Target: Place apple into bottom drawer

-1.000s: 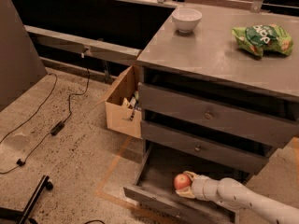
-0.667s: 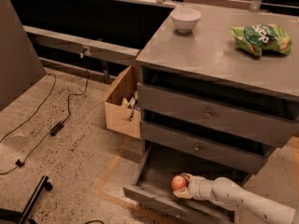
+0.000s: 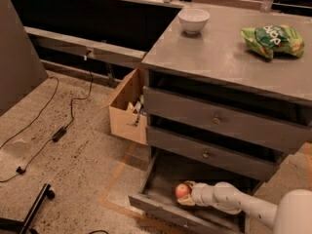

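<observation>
The apple [image 3: 182,190] is round and red-orange. It sits low inside the open bottom drawer [image 3: 159,180], a wide shallow grey tray pulled out from the cabinet, near its front middle. My gripper [image 3: 184,193] reaches in from the right on a white arm, and its fingers are opening around the apple, above and below. I cannot tell whether the apple rests on the drawer floor or hangs just above it.
Two shut upper drawers with small knobs [image 3: 215,119] sit above. A white bowl [image 3: 193,19] and a green snack bag [image 3: 273,38] lie on the cabinet top. A cardboard box [image 3: 126,110] stands left of the cabinet. Cables [image 3: 59,133] and a black stand leg [image 3: 33,211] lie on the floor.
My gripper and the apple have shifted slightly left and a little lower inside the bottom drawer. Nothing else has moved.
</observation>
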`<state>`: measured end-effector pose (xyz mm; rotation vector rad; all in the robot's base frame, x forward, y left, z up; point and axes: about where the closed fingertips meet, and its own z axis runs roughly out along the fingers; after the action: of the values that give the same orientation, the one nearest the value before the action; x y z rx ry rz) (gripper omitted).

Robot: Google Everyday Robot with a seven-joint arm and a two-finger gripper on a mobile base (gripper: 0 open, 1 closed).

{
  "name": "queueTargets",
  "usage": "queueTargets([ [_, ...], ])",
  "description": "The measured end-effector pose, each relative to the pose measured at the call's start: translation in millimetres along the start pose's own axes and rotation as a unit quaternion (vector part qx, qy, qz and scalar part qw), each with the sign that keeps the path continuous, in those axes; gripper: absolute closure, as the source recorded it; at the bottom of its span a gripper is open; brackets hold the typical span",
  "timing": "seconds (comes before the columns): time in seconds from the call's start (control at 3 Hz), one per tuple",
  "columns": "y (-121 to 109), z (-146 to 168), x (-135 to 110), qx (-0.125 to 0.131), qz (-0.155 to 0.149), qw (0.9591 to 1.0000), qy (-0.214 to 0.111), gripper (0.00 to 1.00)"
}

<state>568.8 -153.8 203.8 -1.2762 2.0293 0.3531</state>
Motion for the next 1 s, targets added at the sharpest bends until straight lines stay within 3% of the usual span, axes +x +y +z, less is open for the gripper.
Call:
queueTargets([
  [1.0,-7,14,22,0.019,0.02,0.9992,0.029,0.12],
])
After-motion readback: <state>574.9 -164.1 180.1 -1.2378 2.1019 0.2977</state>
